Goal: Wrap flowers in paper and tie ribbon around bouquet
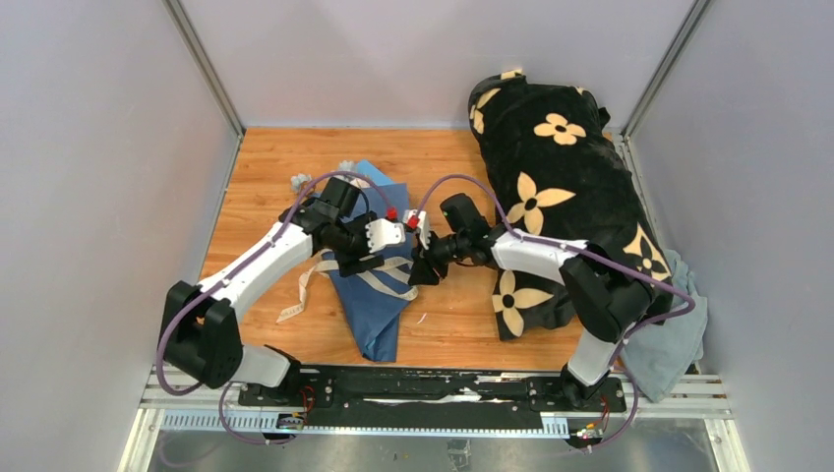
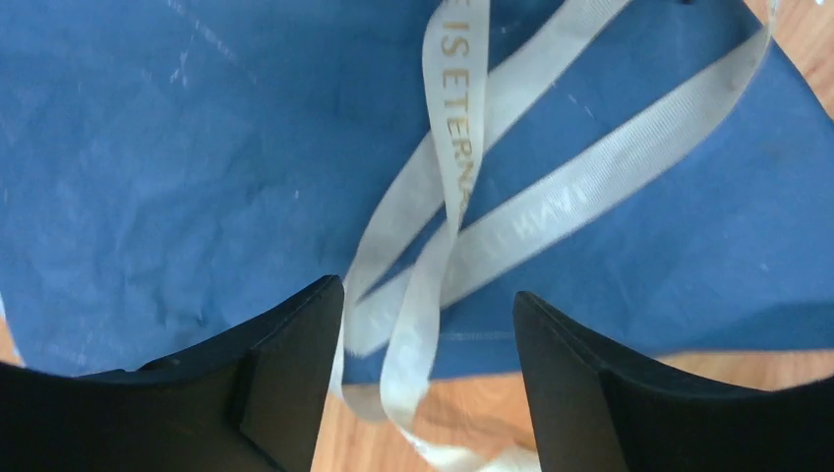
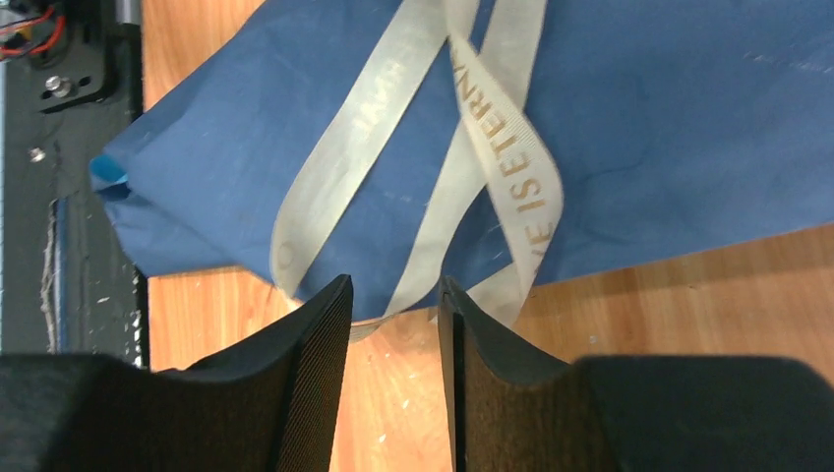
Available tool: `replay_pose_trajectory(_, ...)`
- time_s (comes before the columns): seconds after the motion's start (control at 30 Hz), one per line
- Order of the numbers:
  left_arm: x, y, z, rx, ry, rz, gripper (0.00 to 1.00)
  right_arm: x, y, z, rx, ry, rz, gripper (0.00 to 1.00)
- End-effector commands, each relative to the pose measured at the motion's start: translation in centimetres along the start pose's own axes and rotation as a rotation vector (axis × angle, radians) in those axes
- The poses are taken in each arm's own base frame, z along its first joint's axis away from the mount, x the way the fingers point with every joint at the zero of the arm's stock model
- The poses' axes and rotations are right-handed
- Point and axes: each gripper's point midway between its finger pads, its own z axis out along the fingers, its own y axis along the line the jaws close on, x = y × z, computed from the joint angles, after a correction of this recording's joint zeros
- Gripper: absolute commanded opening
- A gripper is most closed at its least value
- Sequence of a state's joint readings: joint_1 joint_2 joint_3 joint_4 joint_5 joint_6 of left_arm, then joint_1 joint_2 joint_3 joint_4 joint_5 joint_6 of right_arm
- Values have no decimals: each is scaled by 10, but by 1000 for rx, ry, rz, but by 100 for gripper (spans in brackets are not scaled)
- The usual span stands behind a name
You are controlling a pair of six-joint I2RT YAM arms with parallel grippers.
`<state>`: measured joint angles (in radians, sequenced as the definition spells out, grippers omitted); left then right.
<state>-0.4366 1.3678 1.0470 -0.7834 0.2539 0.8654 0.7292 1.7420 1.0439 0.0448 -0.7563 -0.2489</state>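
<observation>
Our left gripper [image 2: 428,295] hangs over the middle of the bouquet [image 1: 376,300] with its jaws set wide apart. Strands of the ribbon [image 2: 454,147] pass under the gap, but the fingers [image 2: 295,364] do not press on them, so it holds nothing. Our right gripper [image 3: 393,290] also has its jaws apart, with a narrower gap. One strand runs toward this gap and we see no pinch on it.

The left arm rises from its near-left base and reaches toward the far right with a bent elbow. The right arm bends over the black blanket [image 1: 551,177] and points left, so both grippers meet nose to nose above the bundle.

This blanket, with cream flower shapes, is the largest thing and fills the right side of the wooden table [image 1: 261,206]. The bouquet lies in the middle as a navy paper cone, wide end far and narrow tip near. A grey-blue cloth [image 1: 669,344] sits at the near right.

The ribbon crosses over the paper [image 2: 177,177] in loose loops, and one end trails left on the wood. On it we read "IS ETERNA" in gold letters; the other words are not clear to us. The flowers [image 1: 300,182] show pale at the far end.
</observation>
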Motion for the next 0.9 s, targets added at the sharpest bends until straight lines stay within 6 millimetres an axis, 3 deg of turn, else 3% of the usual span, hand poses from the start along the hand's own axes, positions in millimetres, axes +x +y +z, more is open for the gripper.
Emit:
replay_pose_trajectory(0.0,-21,21,37,-55,-93,112,70,-36,48,-14,-185,-206,-244,43)
replay_pose_trajectory(0.13,-11,10,56,18,-67,118,66,-42,67,-25,-192,-360,-437,48)
replay_pose_trajectory(0.3,1,7,70,29,-34,112,63,-44,73,-31,-158,-443,-587,50)
replay_pose_trajectory(0.43,4,11,77,32,-7,81,46,-40,78,-24,-158,-424,-667,50)
replay_pose_trajectory(0.6,4,4,76,67,-13,74,16,-31,75,1,-103,-292,-824,53)
replay_pose_trajectory(0.67,3,2,74,68,-21,78,0,-31,67,9,-76,-252,-866,55)
replay_pose_trajectory(0.87,-2,3,68,55,-45,69,0,-12,48,29,-43,-117,-933,57)
